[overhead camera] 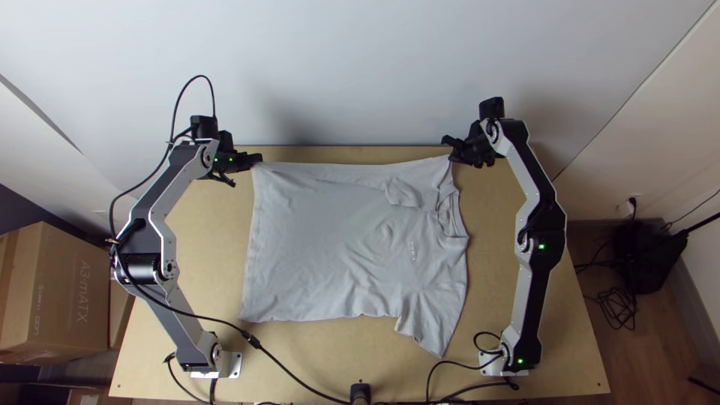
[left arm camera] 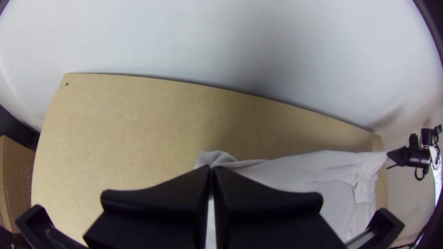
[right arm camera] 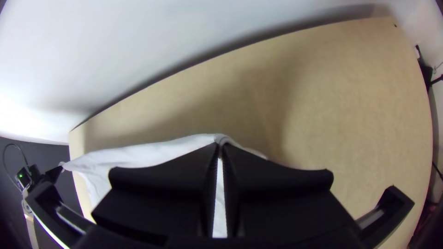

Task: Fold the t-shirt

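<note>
The grey t-shirt [overhead camera: 322,240] lies spread on the counter [overhead camera: 199,255], hem toward the left arm and collar [overhead camera: 452,217] toward the right, its far edge running between the two grippers. The left gripper [overhead camera: 258,158] has its fingers pressed together at the tips on the hem's far corner; the pinched bit is hidden between them, with a small pucker poking out beyond. The right gripper [overhead camera: 452,156] is closed at the tips on the cloth's far edge at the collar end, and a narrow slit farther back between its fingers shows pale fabric. Its fingers cover the rest of the grip, so I cannot tell how much cloth is caught. Near the collar a loose flap [overhead camera: 405,193] lies over the shirt; whether it is the far sleeve is hard to say. The near sleeve [overhead camera: 427,330] is in plain sight, pointing toward the arms' bases. A cardboard box [overhead camera: 67,292] is cut off at the top view's left edge.
</note>
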Tool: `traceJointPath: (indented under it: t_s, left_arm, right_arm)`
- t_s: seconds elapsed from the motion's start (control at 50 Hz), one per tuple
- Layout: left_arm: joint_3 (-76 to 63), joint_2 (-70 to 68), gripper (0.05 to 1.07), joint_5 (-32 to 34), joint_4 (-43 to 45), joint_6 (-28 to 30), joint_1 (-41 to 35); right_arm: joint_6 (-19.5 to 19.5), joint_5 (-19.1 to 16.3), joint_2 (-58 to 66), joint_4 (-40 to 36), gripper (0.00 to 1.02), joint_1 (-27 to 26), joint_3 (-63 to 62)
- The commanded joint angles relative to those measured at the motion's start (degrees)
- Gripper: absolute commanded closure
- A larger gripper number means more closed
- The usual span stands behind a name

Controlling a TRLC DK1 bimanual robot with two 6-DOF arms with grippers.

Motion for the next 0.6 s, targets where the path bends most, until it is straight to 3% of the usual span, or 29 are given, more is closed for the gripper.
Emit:
traceJointPath:
  t_s: [0.0,0.18,0.58]
  left_arm:
    - [1.3,-1.3,1.05,1.0,-3.4,-1.0,0.2]
    - [-0.5,-3.5,1.05,2.7,-6.7,-1.0,0.6]
    - [-14.3,-12.7,1.05,2.7,-1.9,-1.1,0.6]
  right_arm:
    - [1.4,0.4,-2.0,-3.4,1.0,-1.4,1.1]
    - [0.1,0.2,-5.5,-7.7,1.0,-1.6,-2.5]
    - [-2.0,0.2,-18.3,-4.5,1.0,-0.5,-20.5]
